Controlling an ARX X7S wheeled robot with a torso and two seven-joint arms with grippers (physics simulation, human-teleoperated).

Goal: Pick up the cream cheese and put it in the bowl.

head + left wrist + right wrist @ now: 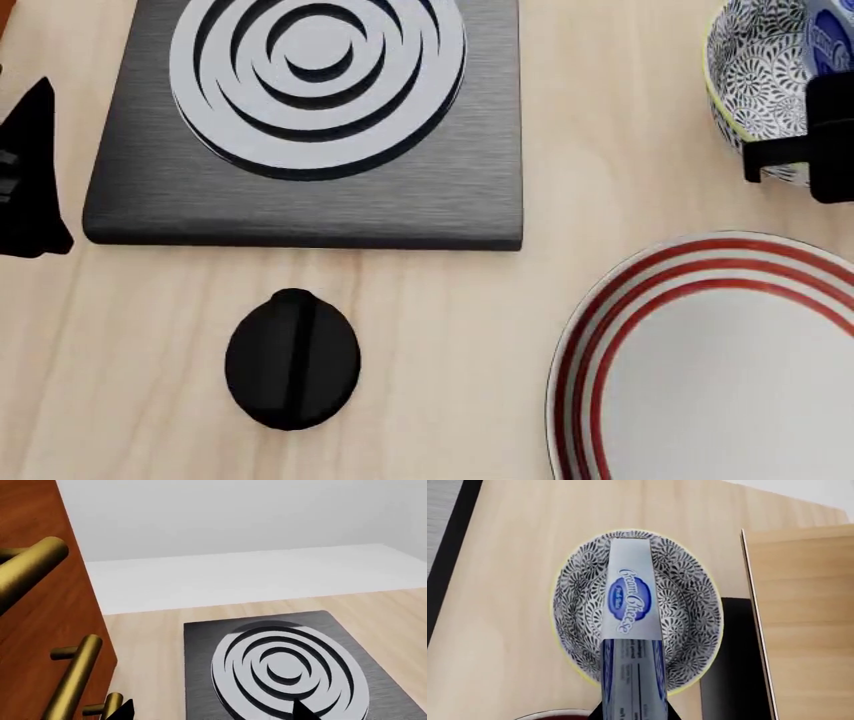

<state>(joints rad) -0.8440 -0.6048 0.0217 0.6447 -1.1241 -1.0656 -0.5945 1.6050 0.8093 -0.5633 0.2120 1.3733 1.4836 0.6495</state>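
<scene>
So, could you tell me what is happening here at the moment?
The right hand holds the pale blue-grey cream cheese box directly over the black-and-white floral bowl, apparently about to set it inside. The left hand sits idle beside the dark stove plate. A red-ringed white plate lies near the bowl.

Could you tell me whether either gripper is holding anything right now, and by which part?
The right gripper holds the cream cheese by its near end, over the bowl. The left gripper holds nothing.
</scene>
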